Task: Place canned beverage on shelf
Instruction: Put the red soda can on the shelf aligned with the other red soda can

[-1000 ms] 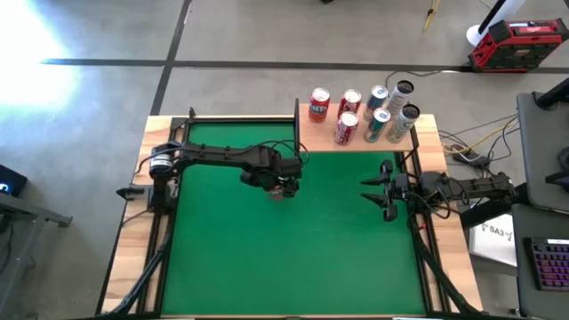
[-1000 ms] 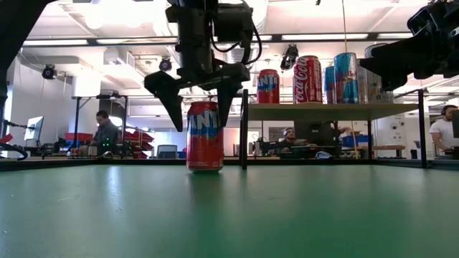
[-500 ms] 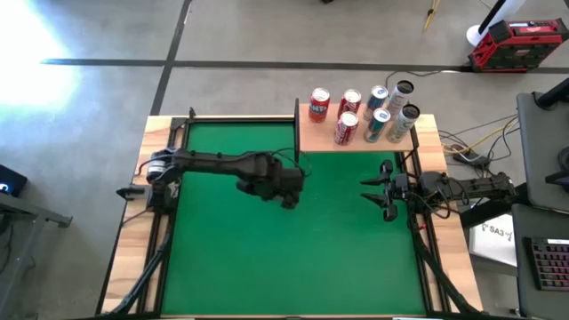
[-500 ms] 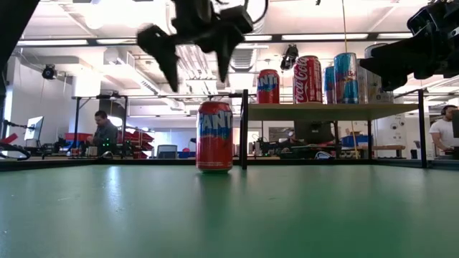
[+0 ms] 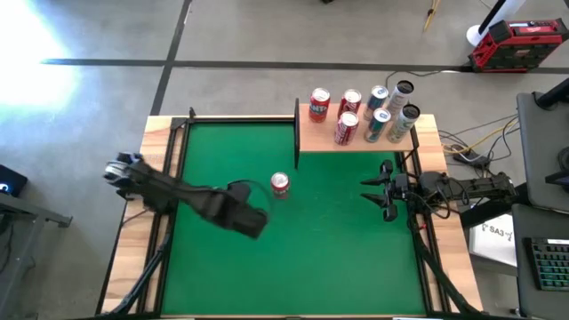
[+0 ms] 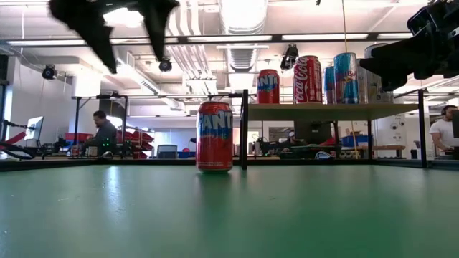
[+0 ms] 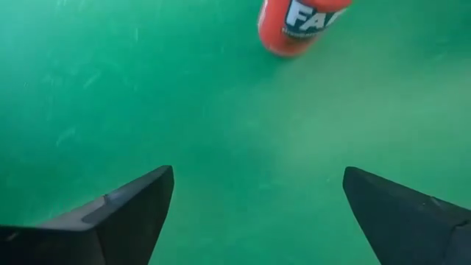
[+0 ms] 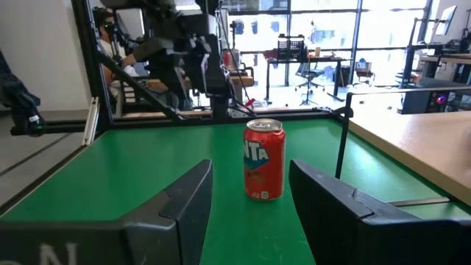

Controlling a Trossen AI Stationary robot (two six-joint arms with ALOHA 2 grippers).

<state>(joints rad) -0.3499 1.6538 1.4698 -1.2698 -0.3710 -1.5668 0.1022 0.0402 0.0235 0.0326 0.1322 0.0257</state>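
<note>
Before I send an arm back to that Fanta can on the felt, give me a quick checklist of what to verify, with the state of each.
1. Fanta can upright on the green felt: ok.
2. Can free of both grippers: ok; nothing touches it.
3. Left gripper open and empty, off to the can's side nearer the table's left edge: ok.
4. Right gripper partly open, waiting near the table's right edge: not ok for a grasp until it opens wider.
5. Shelf has free board: ok; seven cans crowd its far part, the near strip shows bare.
6. Shelf's black corner post stands right beside the can in the low view: cannot tell the clearance.
</note>
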